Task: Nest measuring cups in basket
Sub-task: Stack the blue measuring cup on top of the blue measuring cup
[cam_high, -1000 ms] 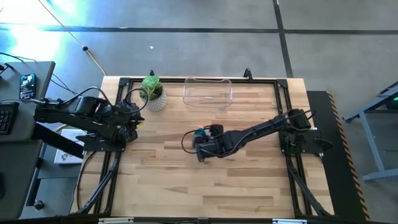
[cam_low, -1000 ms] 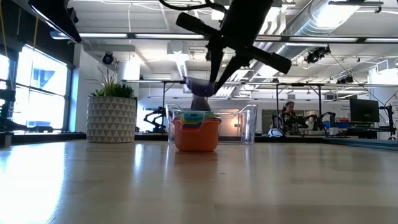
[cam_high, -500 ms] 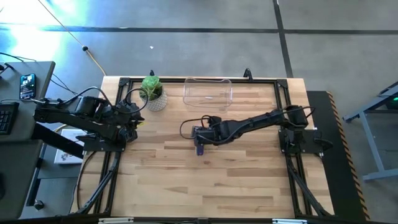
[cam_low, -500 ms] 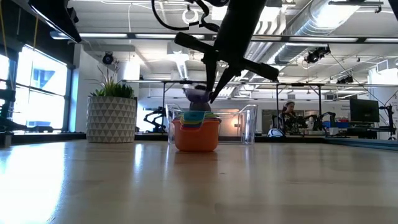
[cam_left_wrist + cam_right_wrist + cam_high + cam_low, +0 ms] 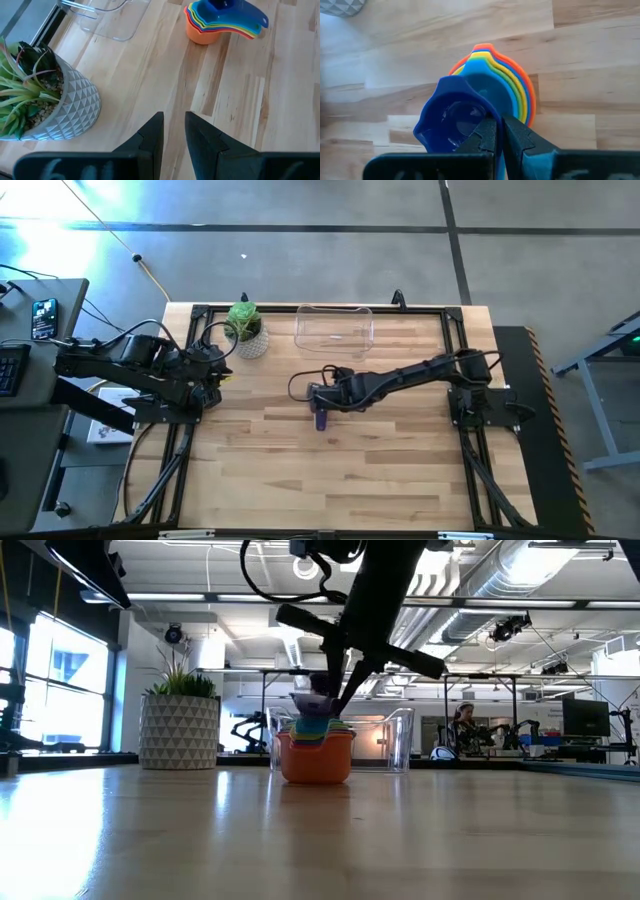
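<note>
A stack of nested measuring cups [image 5: 315, 755], orange outermost with yellow, green and blue inside [image 5: 512, 80], stands on the table's middle [image 5: 212, 25]. My right gripper [image 5: 497, 131] is shut on a small purple cup [image 5: 451, 122] just above the stack [image 5: 315, 700]. Whether that cup touches the stack, I cannot tell. The clear basket [image 5: 334, 328] rests on the table near the far edge, behind the stack [image 5: 400, 740]. My left gripper [image 5: 173, 127] waits at the table's left [image 5: 224, 375], open, with nothing between its fingers. My right gripper pinches the purple cup between its two fingers at the rim's side nearest the wrist [image 5: 481, 119]; the fingers hide the spot itself. They slant down from the table's right [image 5: 322, 400]. The cup hangs tilted, off to one side over the stack's open top.
A white patterned pot with a green plant [image 5: 247, 330] stands at the far left beside the basket [image 5: 45, 95]. Black rails [image 5: 320, 308] frame the tabletop. Bare wood lies near the front edge [image 5: 330, 480].
My right gripper has carried the purple cup toward the table's far edge, over the stack, and sunk a little toward it, most of this in the first half second. It has stayed shut on the cup. The stack has kept its place.
</note>
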`<state>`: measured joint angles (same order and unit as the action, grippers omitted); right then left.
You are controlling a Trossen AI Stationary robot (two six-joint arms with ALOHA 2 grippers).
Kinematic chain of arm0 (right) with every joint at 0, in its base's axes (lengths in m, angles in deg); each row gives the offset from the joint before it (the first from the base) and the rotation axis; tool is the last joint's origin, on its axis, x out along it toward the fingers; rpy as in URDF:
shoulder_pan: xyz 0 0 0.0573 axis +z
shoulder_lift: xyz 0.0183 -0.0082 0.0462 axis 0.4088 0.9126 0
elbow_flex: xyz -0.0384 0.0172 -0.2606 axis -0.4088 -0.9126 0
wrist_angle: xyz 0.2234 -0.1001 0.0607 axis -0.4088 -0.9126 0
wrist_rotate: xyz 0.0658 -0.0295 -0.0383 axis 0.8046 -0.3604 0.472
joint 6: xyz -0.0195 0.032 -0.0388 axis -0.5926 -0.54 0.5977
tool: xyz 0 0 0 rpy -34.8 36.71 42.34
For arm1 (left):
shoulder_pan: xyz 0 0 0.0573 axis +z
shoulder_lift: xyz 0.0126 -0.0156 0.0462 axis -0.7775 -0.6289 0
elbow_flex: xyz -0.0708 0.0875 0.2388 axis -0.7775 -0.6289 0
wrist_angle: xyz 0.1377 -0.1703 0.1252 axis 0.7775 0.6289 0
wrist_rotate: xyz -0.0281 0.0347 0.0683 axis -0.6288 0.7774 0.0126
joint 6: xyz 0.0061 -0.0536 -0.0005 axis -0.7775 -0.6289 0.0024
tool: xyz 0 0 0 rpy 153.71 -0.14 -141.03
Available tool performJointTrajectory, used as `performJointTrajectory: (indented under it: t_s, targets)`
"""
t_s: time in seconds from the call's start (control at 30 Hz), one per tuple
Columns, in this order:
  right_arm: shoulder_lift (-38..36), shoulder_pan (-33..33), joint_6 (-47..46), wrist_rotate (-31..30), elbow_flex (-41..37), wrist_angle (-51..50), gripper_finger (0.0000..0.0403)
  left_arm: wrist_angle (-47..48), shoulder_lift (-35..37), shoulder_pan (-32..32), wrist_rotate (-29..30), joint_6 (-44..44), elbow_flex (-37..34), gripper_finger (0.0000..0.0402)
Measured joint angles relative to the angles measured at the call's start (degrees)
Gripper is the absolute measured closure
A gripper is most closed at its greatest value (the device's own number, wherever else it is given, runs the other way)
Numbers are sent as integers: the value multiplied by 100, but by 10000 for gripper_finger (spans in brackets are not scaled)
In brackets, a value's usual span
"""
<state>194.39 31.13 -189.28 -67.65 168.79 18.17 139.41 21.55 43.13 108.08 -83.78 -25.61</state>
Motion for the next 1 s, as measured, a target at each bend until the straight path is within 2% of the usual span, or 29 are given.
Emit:
performJointTrajectory:
  t_s: [0.3, 0.6, 1.0]
  targets:
    - [5, -123, 203, 129, 0, -13, 401, 2, 0, 2, 0, -1, 0, 332]
    - [14, -152, 310, 177, 0, -9, 373, 2, 0, 0, -2, -6, 0, 332]
    - [16, -167, 610, 143, 0, -5, 371, 2, 0, 2, -2, -3, 0, 332]
